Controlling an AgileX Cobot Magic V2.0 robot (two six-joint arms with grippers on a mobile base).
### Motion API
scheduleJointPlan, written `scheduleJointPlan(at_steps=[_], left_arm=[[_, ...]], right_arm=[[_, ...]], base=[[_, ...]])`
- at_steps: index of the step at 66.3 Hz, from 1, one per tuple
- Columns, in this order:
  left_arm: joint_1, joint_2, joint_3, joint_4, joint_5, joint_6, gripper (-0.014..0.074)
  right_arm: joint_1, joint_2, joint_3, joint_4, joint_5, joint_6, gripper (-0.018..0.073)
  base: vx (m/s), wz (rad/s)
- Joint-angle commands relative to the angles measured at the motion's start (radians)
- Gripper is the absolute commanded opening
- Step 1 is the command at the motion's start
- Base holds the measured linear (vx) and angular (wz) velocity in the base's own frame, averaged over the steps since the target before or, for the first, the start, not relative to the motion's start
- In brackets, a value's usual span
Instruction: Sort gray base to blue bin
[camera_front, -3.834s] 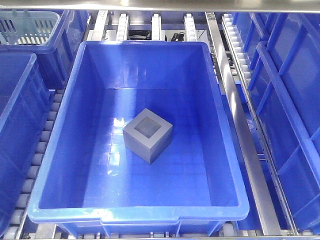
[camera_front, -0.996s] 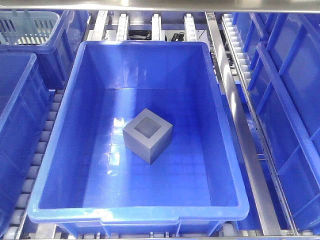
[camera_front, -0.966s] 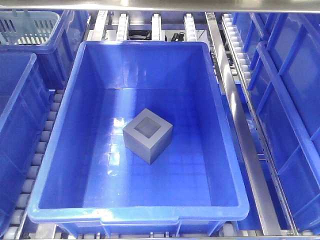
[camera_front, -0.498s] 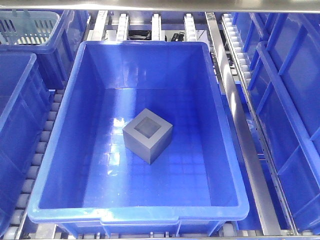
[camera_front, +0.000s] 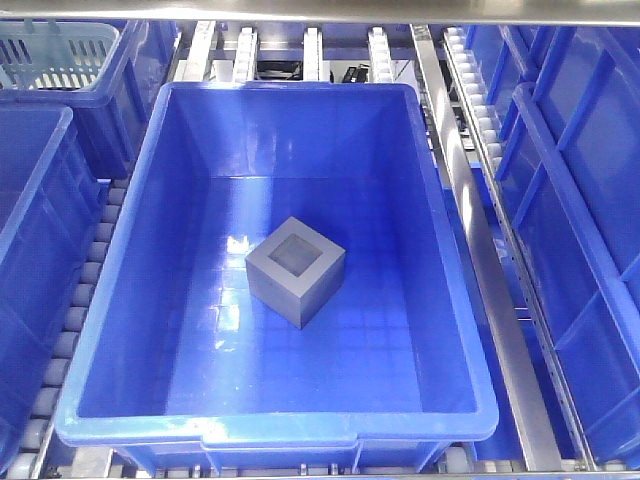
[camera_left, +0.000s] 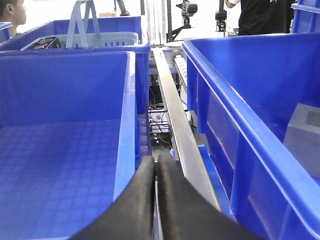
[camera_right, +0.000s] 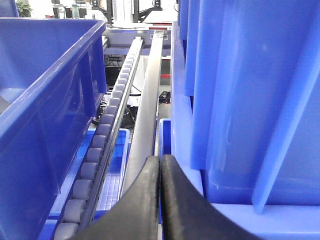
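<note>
Base unmoved: matte gray base (camera_front: 295, 270) on glossy blue bin (camera_front: 130, 250) grid floor; both fingers pressed together, empty.

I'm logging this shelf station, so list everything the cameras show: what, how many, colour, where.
gray base: one, light gray, recess facing up, on the floor of the blue bin.
blue bin: one, bright blue, centre of the rack.
other blue bins: several, left and right of it.
teal basket: one, pale teal, far left, inside a bin.
roller rails: gray, between bins.
left gripper: black, shut, empty, between bins.
right gripper: black, shut, empty, over a rail.
</note>
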Motion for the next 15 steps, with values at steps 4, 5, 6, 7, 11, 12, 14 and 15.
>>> scheduleJointPlan(at_steps=[4,5,6,7,11,12,14,15], left_arm=[[-0.008,-0.017,0.029,-0.002,-0.07,0.0,-0.0006],[-0.008,-0.017,0.029,-0.002,-0.07,0.0,-0.0006],[-0.008,-0.017,0.029,-0.002,-0.07,0.0,-0.0006],[-0.008,-0.017,0.029,-0.002,-0.07,0.0,-0.0006],[-0.008,-0.017,0.029,-0.002,-0.07,0.0,-0.0006],[-0.008,-0.017,0.029,-0.002,-0.07,0.0,-0.0006],[-0.008,-0.017,0.029,-0.002,-0.07,0.0,-0.0006],[-0.008,-0.017,0.029,-0.002,-0.07,0.0,-0.0006]], right_arm=[[-0.003,-0.012,0.015,-0.006,-0.074,-0.006,-0.0009],[-0.003,-0.012,0.015,-0.006,-0.074,-0.006,-0.0009],[-0.003,-0.012,0.015,-0.006,-0.074,-0.006,-0.0009],[-0.003,-0.012,0.015,-0.006,-0.074,-0.006,-0.0009],[-0.003,-0.012,0.015,-0.006,-0.074,-0.006,-0.0009],[-0.003,-0.012,0.015,-0.006,-0.074,-0.006,-0.0009],[-0.003,-0.012,0.015,-0.006,-0.074,-0.006,-0.0009],[-0.003,-0.012,0.015,-0.006,-0.074,-0.006,-0.0009]], base=[[0.0,0.0],[0.0,0.0],[0.0,0.0],[0.0,0.0],[0.0,0.0],[0.0,0.0],[0.0,0.0],[0.0,0.0]])
